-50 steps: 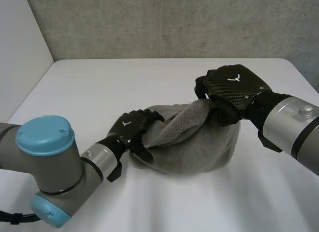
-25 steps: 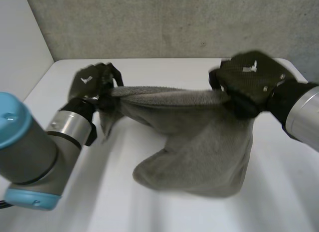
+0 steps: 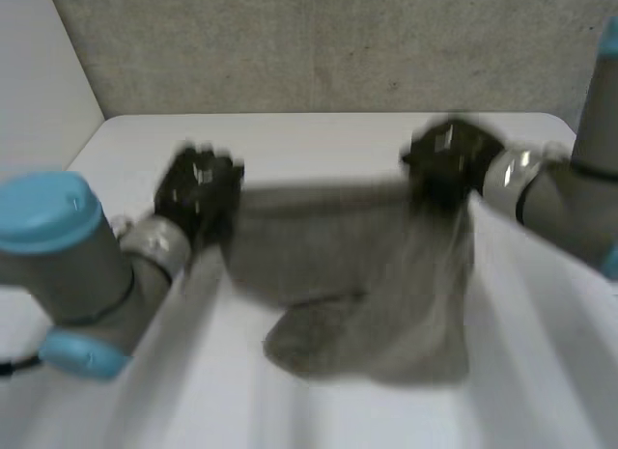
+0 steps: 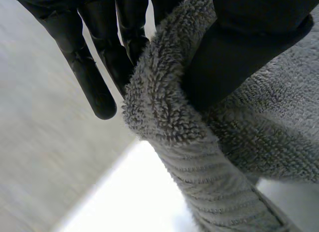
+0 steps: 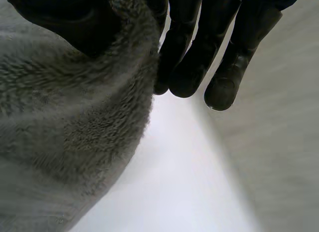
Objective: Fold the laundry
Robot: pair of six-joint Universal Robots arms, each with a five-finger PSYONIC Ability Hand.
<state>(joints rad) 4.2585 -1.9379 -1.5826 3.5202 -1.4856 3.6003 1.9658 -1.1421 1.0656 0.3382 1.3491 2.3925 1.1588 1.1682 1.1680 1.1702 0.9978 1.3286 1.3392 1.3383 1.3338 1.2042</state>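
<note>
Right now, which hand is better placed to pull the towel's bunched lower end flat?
Probably the right hand: it pinches the towel corner nearly above the bunched end on the table; the left hand holds the opposite corner.

White surface (image 3: 319, 145), matte and smooth, with a rounded far-left corner and a straight far edge. Right behind that edge, a rough grey wall (image 3: 319, 43), speckled like concrete, spanning the whole width of the head view. At the left, a plain pale panel (image 3: 39, 72), meeting the grey wall in a slanting seam and running down alongside the surface's left edge. Seen from the left wrist too: pale surface (image 4: 132, 197) beside streaked grey wall (image 4: 40, 142). Same pairing from the right wrist: surface (image 5: 174, 187), wall (image 5: 279, 142).
</note>
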